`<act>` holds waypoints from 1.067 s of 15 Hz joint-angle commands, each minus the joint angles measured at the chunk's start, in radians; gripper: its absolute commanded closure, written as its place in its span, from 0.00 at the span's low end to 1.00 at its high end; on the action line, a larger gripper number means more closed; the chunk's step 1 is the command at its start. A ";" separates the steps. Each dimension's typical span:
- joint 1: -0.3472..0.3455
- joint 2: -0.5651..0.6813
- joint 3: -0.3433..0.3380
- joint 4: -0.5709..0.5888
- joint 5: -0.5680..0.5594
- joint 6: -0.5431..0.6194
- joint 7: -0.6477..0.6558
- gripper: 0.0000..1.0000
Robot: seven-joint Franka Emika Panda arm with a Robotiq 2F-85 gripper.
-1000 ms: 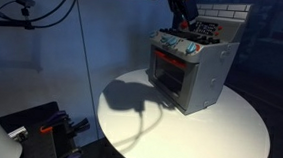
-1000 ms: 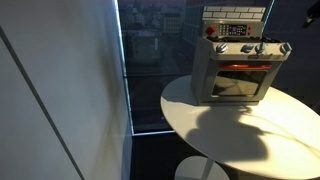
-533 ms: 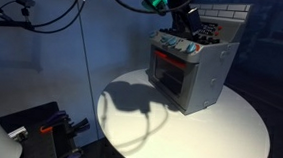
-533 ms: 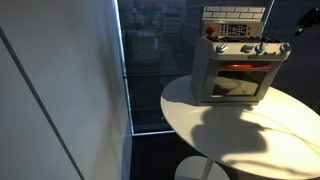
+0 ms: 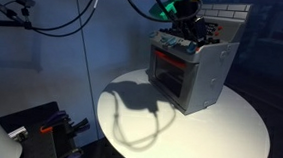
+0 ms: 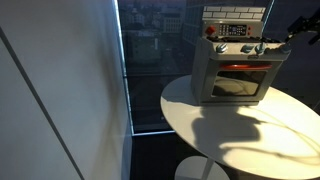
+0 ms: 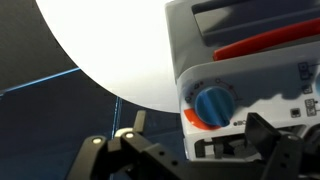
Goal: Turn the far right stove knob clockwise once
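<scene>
The grey toy stove (image 5: 209, 82) with a red-handled door stands on a round white table (image 5: 213, 134); it shows in both exterior views (image 6: 203, 78). Its pale-blue knobs run along the front top edge. The far right stove knob (image 6: 284, 46) is at the row's end, and fills the wrist view (image 7: 212, 105) at the stove's corner. My gripper (image 5: 192, 28) hovers just over that end of the row and enters from the right in an exterior view (image 6: 297, 29). In the wrist view my gripper (image 7: 197, 138) is open, with a finger on each side of the knob and not touching it.
The brick-patterned back panel (image 5: 224, 15) rises behind the burners. The table edge (image 7: 100, 85) drops to a dark floor. Cables (image 5: 46, 17) hang at the left, black gear (image 5: 38, 130) sits low left, and a glass wall (image 6: 150, 60) stands behind.
My gripper has come down and in toward the right end of the knob row. The stove and its knobs have not visibly moved.
</scene>
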State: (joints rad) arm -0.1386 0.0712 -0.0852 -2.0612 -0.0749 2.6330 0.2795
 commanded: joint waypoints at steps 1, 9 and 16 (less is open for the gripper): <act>0.020 0.053 -0.018 0.060 -0.029 -0.017 -0.017 0.00; 0.047 0.082 -0.029 0.077 -0.063 -0.022 -0.004 0.23; 0.056 0.080 -0.035 0.080 -0.073 -0.022 0.002 0.27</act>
State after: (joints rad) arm -0.0955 0.1395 -0.1043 -2.0146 -0.1268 2.6327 0.2763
